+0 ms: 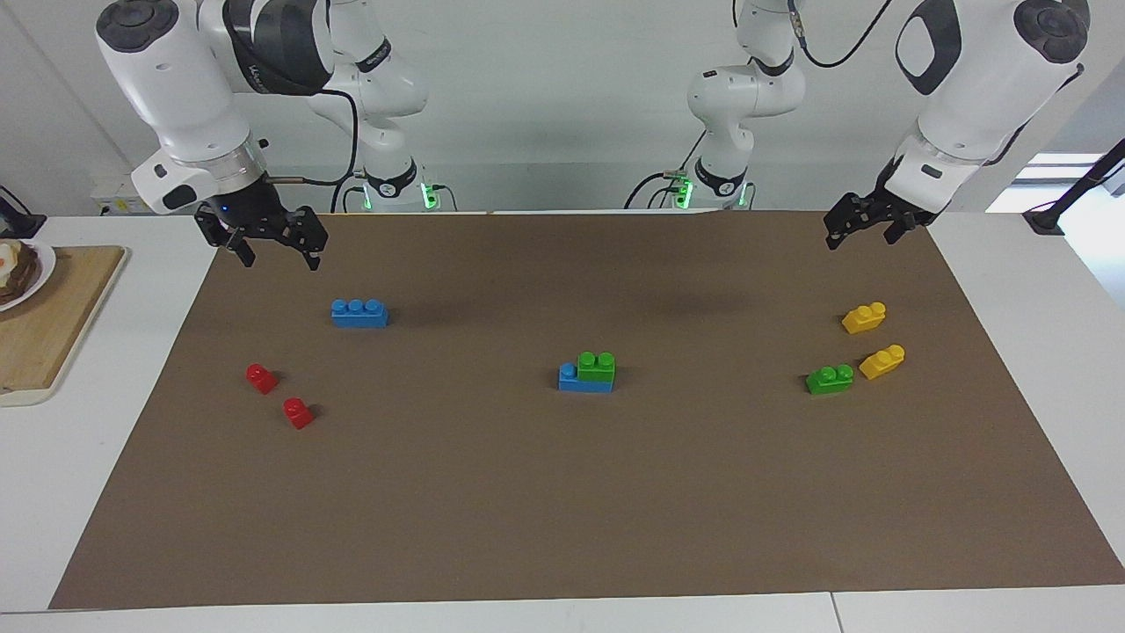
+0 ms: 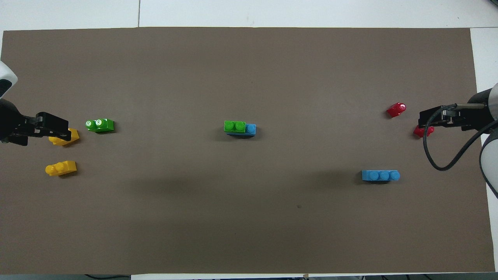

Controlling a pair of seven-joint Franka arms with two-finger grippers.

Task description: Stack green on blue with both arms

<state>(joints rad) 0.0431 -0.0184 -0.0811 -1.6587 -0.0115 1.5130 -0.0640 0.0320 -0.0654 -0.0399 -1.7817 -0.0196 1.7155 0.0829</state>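
A white table (image 1: 1037, 369) fills the scene, and a large sheet of matte brown paper (image 1: 562, 492) covers most of its top, leaving bare white margins at both ends and along the near and far edges. Seams divide the white surface into panels. Toward the right arm's end of the table lies a pale wooden cutting board (image 1: 44, 325) carrying a white plate of food (image 1: 22, 272), only partly in frame. A plain white wall (image 1: 562, 105) rises past the table. Bright light enters through a window (image 1: 1055, 176) toward the left arm's end. Soft shadows fall across the paper.
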